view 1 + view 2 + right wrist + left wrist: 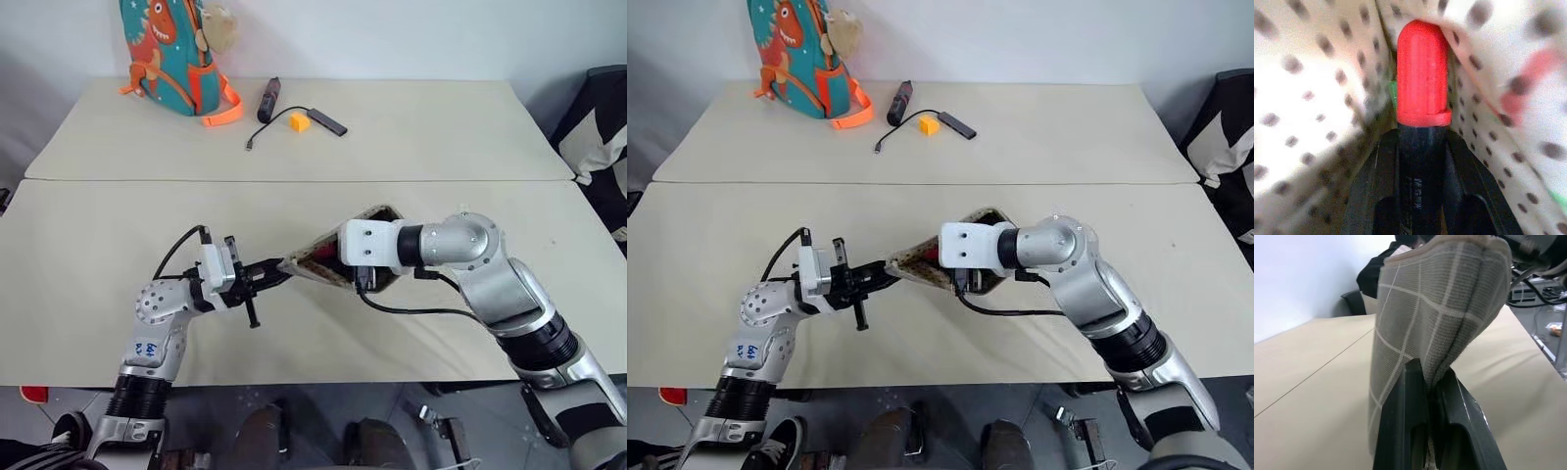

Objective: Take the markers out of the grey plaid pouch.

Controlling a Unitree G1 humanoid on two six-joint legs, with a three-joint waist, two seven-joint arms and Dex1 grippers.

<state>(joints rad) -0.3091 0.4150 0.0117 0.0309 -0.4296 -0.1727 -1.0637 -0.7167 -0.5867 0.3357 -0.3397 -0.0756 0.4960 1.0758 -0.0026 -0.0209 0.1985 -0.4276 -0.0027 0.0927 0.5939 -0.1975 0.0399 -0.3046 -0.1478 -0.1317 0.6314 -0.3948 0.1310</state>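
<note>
The grey plaid pouch (315, 262) is held up off the table, its open mouth facing my right arm. My left gripper (1432, 382) is shut on the pouch's side edge, pinching the plaid fabric (1420, 318) between its fingers. My right gripper (1421, 142) reaches inside the pouch, among the dotted white lining, and is shut on the black body of a marker with a red cap (1422, 73). A sliver of green (1392, 94) shows behind the red cap. From the head views the right hand's fingers are hidden inside the pouch.
At the back of the far table stand a teal and orange dinosaur backpack (176, 49), a thick dark stick (269, 98), a small yellow block (299, 121) and a flat black bar with a cable (328, 122). A seam (294, 180) divides the two tables.
</note>
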